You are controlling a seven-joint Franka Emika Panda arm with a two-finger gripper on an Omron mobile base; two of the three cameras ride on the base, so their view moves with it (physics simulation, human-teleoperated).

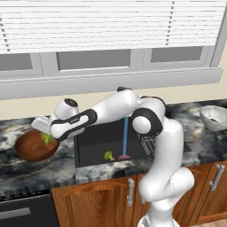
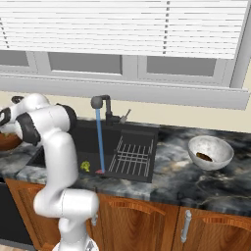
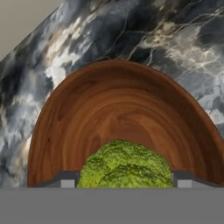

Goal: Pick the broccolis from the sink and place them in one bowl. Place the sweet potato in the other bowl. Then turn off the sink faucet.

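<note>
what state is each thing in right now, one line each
claw: shut on a broccoli, over the wooden bowl
held broccoli: gripped, not yet released
wooden bowl: upright, nothing lying in it
second broccoli: lying in the sink
faucet: running
sweet potato: in the speckled bowl

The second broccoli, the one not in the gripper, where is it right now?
It lies on the floor of the sink, at its front, just left of the water stream: second broccoli.

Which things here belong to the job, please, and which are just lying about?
Job: yellow-green broccoli floret in the gripper; second floret in the black sink; reddish-brown wooden bowl; grey speckled bowl; brown sweet potato; running dark faucet.
Lying about: grey wire rack.
</note>
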